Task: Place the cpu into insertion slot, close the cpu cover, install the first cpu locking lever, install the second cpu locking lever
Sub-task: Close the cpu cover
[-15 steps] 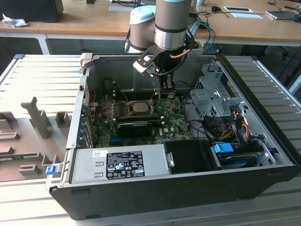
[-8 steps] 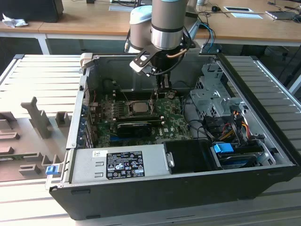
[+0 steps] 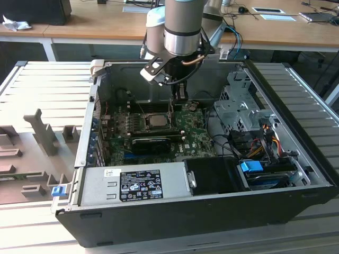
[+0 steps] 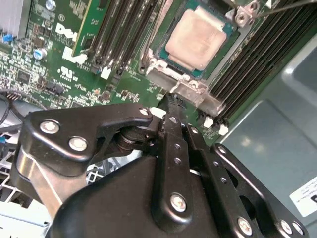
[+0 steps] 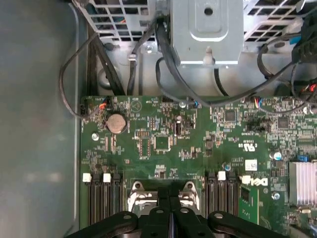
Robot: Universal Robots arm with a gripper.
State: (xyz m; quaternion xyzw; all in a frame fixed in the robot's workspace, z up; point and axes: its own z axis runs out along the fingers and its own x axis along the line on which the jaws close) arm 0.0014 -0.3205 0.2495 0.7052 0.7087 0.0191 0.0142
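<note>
The cpu [image 4: 198,39] lies flat in the insertion slot [image 3: 143,121], its silver-grey top showing. In the exterior view the cpu [image 3: 155,120] sits near the middle of the motherboard. The silver cpu cover [image 4: 188,90] stands raised at the socket's edge. My gripper [image 4: 173,99] is shut with nothing between its fingers, its tip just above the cover's hinged edge. In the first wrist view the gripper [image 5: 170,186] hangs between the cover's two metal tabs. From outside, the gripper [image 3: 180,97] hangs just behind the socket. A thin wire lever [image 4: 290,6] runs past the socket's far corner.
Rows of memory slots [image 4: 262,54] flank the socket. A long black card [image 3: 151,143] lies in front of it, then the power supply [image 3: 132,182]. A drive cage [image 3: 241,106] with cables [image 5: 163,59] stands at the exterior view's right. The case walls [image 3: 95,100] enclose everything.
</note>
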